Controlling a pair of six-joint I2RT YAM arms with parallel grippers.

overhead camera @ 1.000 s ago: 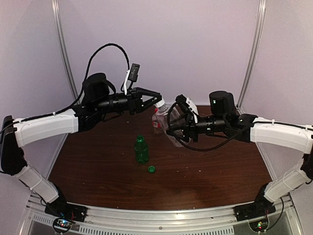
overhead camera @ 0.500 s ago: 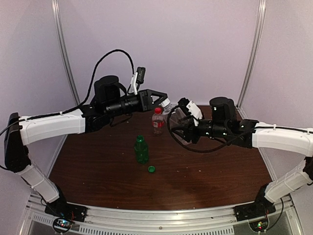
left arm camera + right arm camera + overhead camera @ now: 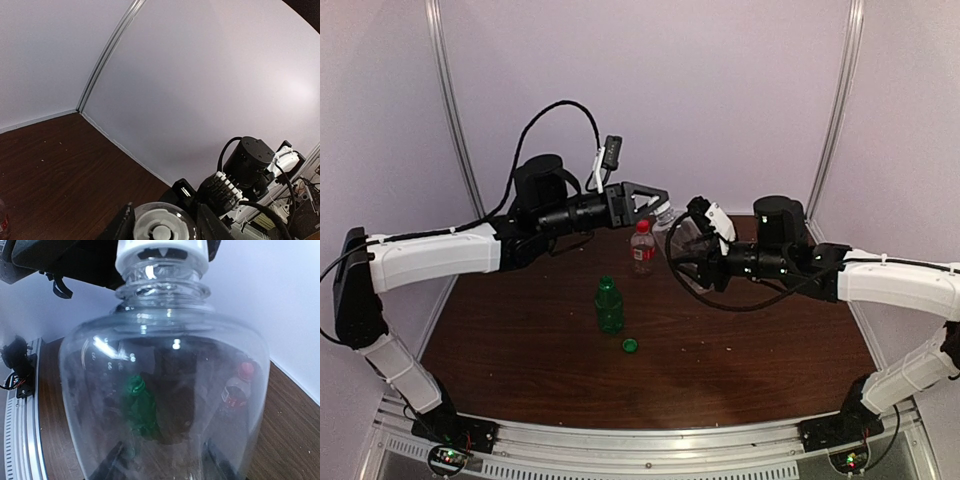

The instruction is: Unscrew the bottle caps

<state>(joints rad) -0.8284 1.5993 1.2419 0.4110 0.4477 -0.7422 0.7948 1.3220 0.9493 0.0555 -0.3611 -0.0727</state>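
Note:
My right gripper [image 3: 682, 250] is shut on the taller clear bottle [image 3: 685, 238] and holds it in the air, tilted toward the left arm. The bottle fills the right wrist view [image 3: 165, 390], with my right gripper [image 3: 167, 465] at its lower body. My left gripper [image 3: 660, 205] is opening round its white cap [image 3: 666, 212]. The left wrist view shows the cap [image 3: 161, 227] end-on in my left gripper [image 3: 162, 231]. The short red-capped bottle [image 3: 642, 245] stands behind the green bottle [image 3: 609, 305]. The green bottle is uncapped and its green cap [image 3: 630, 345] lies on the table.
The brown table [image 3: 770, 350] has pale walls on three sides and a metal rail along the near edge [image 3: 650, 440]. Both arms reach over the back half of the table.
Both arms have carried the clear bottle a little to the right, away from the red-capped bottle, which now stands uncovered. The left gripper opened wider round the white cap.

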